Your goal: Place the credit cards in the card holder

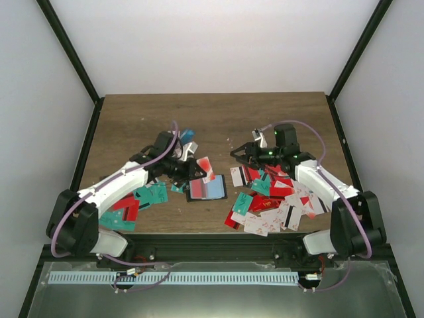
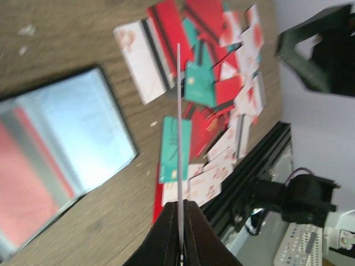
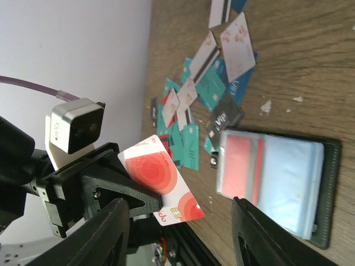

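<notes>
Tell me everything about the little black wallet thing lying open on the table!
The card holder lies open and flat on the wooden table, between two heaps of credit cards. Its black cover frames shiny, pale blue plastic sleeves. One sleeve shows a red card inside. Nothing grips it.

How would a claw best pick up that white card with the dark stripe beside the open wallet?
Probably from straight above, pinching the white card across its long edges. It lies flat, so nothing can slip underneath; the edge facing the wallet is free, while a red card lies against the other. The open right gripper is close.
</notes>
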Robot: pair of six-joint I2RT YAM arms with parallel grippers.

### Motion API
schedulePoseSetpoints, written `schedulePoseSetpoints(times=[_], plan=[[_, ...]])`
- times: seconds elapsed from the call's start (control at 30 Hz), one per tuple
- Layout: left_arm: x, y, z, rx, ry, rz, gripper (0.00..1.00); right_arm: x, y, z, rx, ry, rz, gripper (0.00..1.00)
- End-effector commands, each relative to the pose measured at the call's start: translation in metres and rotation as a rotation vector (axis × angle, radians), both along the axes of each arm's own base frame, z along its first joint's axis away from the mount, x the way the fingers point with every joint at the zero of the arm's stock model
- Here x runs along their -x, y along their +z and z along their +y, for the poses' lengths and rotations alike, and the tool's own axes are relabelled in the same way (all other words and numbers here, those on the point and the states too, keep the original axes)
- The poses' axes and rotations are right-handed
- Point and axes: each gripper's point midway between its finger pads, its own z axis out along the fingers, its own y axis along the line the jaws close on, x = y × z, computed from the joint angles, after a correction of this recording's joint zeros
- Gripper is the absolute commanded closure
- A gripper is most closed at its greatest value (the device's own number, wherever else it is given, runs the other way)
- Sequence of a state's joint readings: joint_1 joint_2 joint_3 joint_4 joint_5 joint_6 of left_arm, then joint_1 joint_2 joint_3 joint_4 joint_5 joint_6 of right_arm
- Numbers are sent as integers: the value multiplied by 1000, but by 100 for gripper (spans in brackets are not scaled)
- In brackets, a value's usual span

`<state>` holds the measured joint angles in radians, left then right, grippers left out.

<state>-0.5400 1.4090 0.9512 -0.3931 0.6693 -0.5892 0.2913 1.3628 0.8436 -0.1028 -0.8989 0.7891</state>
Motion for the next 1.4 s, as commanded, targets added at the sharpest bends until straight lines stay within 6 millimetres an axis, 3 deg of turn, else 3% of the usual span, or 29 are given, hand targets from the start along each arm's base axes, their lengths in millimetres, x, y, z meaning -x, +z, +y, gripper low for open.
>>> schedulePoseSetpoints(times=[0.0,0.17,0.3,0.63,1.37], plan=[[16,-19,16,-66,-32,-19,96,7,-20,-4,65,44,-30,48],[31,-47,30,-149,-69,-4,96,16,-44,-5,76,54,11,48],[41,-69,30,-151,-114,47,96,20,-56,-3,70,85,35,48],[40,-93,25,-135,-175,108,96,26,-93,8,130,147,139,52],[20,-112,23,-102,-200,200,96,26,-118,24,152,234,198,57]])
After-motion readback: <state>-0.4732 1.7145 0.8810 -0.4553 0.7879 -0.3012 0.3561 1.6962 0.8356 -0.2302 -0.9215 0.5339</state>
